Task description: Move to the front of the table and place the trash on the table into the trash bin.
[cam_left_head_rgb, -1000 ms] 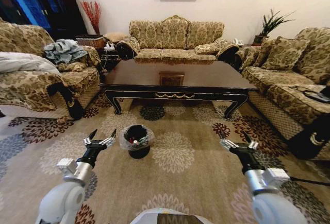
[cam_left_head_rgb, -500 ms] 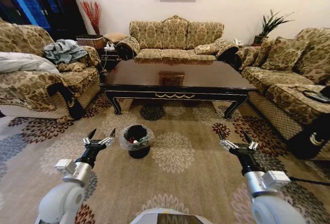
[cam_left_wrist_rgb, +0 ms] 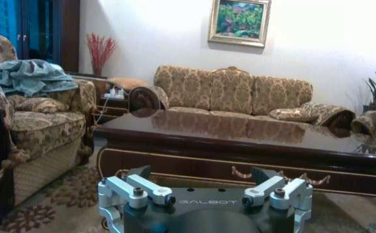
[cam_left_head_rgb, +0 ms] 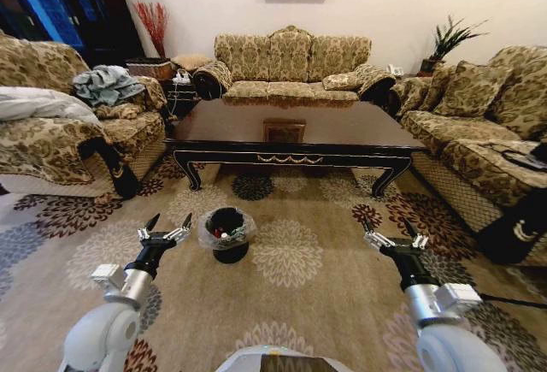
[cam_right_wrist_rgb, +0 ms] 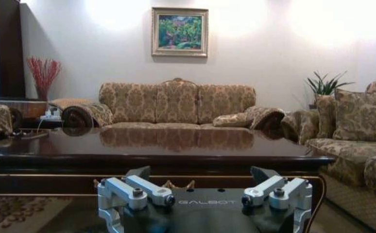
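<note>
- The left gripper (cam_left_head_rgb: pixel 165 233), at about eight o'clock in the head view, is hovering over the carpet with its fingers spread apart and nothing between them, unmoved over the past second.
- The trash bin (cam_left_head_rgb: pixel 227 235), just right of it, is sitting on the carpet with red and pale scraps already inside.
- The coffee table (cam_left_head_rgb: pixel 291 132), at twelve o'clock, is showing a bare glossy top.
- The right gripper (cam_left_head_rgb: pixel 389 237), at four o'clock, is holding wide and carrying nothing, having stayed still; the job looks done.
</note>
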